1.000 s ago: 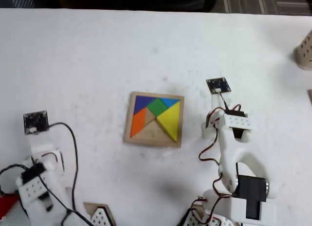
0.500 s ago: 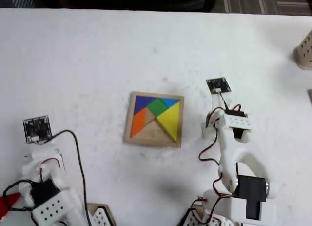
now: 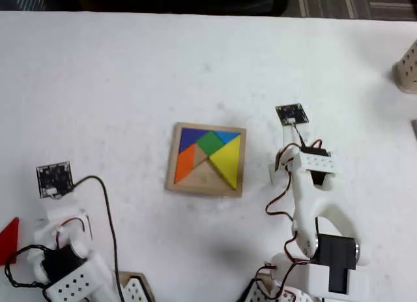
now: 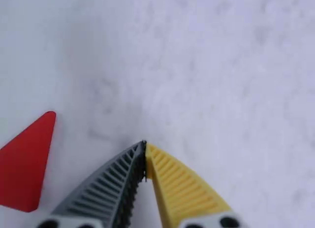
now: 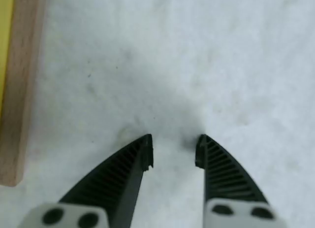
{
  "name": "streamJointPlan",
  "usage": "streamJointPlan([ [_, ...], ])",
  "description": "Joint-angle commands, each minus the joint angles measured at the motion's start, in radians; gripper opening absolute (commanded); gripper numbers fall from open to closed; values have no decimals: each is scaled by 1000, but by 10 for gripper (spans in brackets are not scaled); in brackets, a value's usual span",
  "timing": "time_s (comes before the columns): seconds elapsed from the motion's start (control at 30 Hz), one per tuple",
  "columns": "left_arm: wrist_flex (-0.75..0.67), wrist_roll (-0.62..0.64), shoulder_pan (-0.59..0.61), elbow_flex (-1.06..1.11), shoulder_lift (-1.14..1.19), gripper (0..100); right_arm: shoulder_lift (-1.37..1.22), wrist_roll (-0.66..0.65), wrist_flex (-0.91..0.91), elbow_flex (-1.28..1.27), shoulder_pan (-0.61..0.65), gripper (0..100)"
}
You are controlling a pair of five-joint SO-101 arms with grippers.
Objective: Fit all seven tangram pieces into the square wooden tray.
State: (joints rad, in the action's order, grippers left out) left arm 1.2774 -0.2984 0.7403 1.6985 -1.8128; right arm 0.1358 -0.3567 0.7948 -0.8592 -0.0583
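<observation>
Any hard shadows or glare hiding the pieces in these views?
High view: even light, no glare on the tray, a faint shadow on the table toward the arms. Right wrist view: soft shadow just ahead of the right gripper. Left wrist view: red piece evenly lit, nothing hidden.

So the tray point(image 3: 171, 177) sits mid table point(image 3: 117, 74) with pieces point(image 3: 225, 160) in it, the right gripper point(image 5: 173, 150) just off its right side, and the left gripper point(image 4: 144, 158) well away at the near-left corner, beside a loose triangle piece point(image 3: 8, 240).
</observation>
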Motion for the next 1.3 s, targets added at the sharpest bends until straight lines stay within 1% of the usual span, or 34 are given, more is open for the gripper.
streamJointPlan([
  [0.0, 8, 9, -13, -5, -12, 24, 21, -11, 7, 5, 27, 138],
  [0.67, 9, 6, -10, -5, -12, 24, 27, -11, 12, 0, 21, 138],
  [0.77, 9, 5, -8, -40, -12, 26, 27, -11, 12, 0, 21, 138],
  [0.83, 11, 5, 31, -83, -12, 25, 27, -11, 12, 0, 21, 138],
  [1.0, -20, 3, 231, -218, -12, 26, 25, -12, 10, 0, 22, 138],
  [1.03, -43, -15, 248, -239, -12, 27, 25, -12, 10, 0, 22, 138],
  [1.07, -81, -68, 263, -250, -12, 27, 25, -12, 8, 0, 22, 138],
  [1.17, -169, -344, 317, -238, -12, 27, 25, -12, 8, 0, 25, 138],
  [1.23, -210, -522, 358, -172, -12, 27, 24, -12, 8, 3, 27, 138],
  [1.27, -247, -591, 383, -130, -12, 25, 24, -12, 8, 3, 27, 138],
])
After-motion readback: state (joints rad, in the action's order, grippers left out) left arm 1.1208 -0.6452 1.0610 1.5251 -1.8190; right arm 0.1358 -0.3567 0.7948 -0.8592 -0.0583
